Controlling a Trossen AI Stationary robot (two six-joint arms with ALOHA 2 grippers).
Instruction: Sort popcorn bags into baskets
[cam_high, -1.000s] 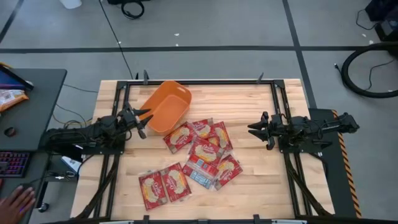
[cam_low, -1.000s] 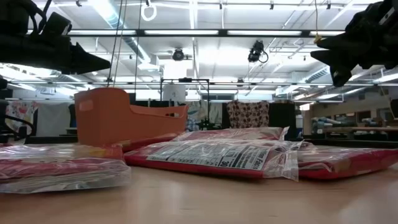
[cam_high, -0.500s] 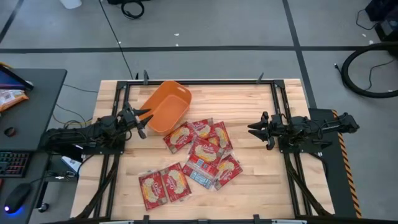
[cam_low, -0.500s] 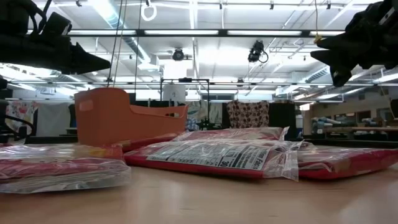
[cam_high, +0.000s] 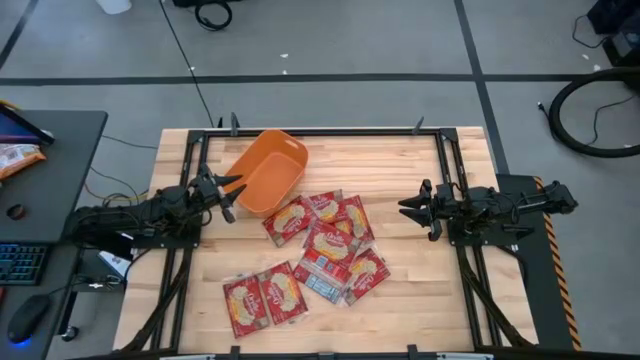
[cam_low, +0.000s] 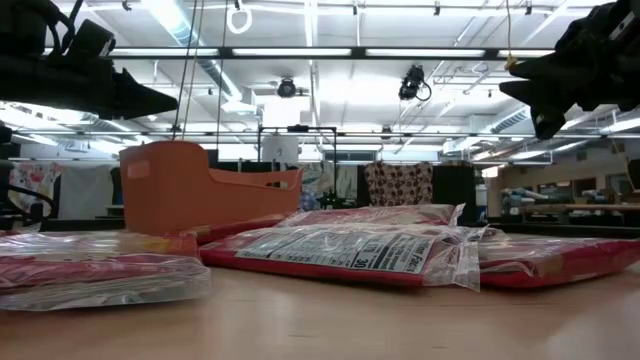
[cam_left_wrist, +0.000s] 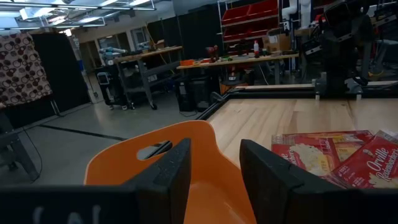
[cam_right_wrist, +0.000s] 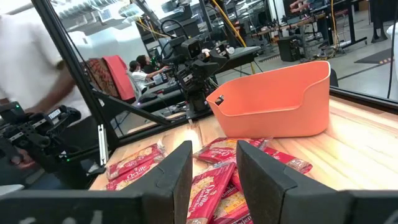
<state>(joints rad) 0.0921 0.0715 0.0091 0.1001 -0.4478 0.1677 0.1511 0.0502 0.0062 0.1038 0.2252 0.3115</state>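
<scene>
Holding unchanged from a second ago, both pincers spread and empty: left gripper (cam_high: 232, 195) beside orange basket (cam_high: 268, 172), right gripper (cam_high: 410, 208) well apart from unsorted popcorn bags (cam_high: 310, 253).

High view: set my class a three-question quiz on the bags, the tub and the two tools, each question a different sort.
1. True or false: the tub already holds bags.
2. Which tool is nearer the tub? A) left tool B) right tool
3. Fill in: the bags lie on the ____.

Key: 1 false, the tub looks empty; 2 A, it hovers beside the tub, fingers apart; 3 table.
</scene>
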